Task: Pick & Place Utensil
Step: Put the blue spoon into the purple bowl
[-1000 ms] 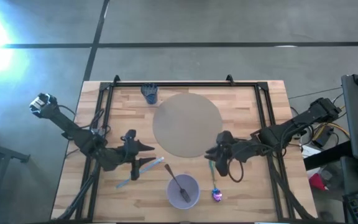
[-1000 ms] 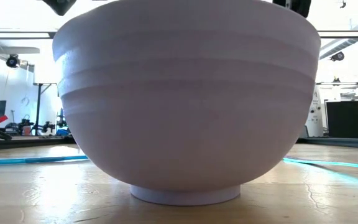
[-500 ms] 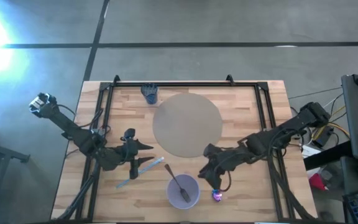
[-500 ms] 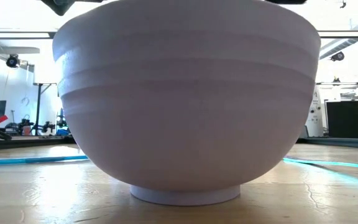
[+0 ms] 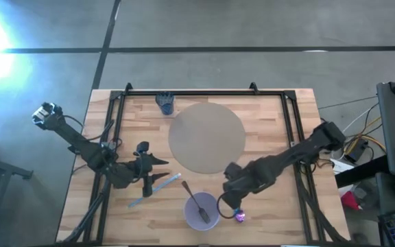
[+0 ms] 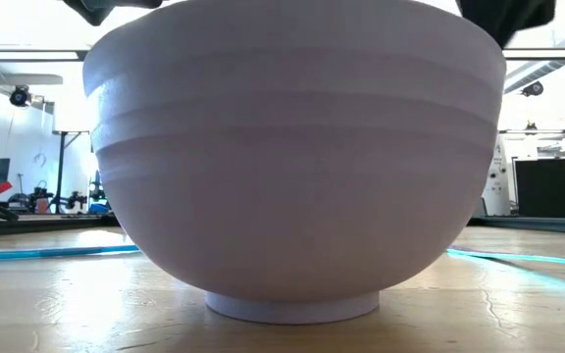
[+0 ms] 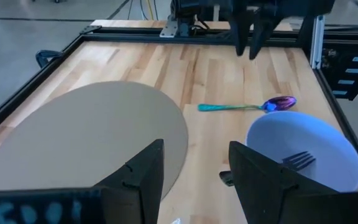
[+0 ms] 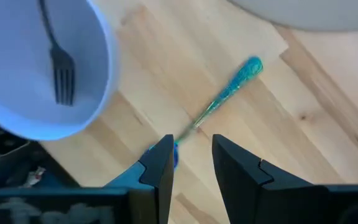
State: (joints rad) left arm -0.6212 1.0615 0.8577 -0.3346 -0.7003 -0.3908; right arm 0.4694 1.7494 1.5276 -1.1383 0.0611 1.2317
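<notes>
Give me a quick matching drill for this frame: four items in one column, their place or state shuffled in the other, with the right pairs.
Items:
1. fork
2. iridescent spoon
3. right gripper
4. round mat

Places or states:
A. lies flat on the bare wood beside the bowl
B. covers the middle of the table
C. rests inside the bowl
D. open, poised over a utensil's handle

Pairs: 1-C, 2-A, 3-D, 4-B
</notes>
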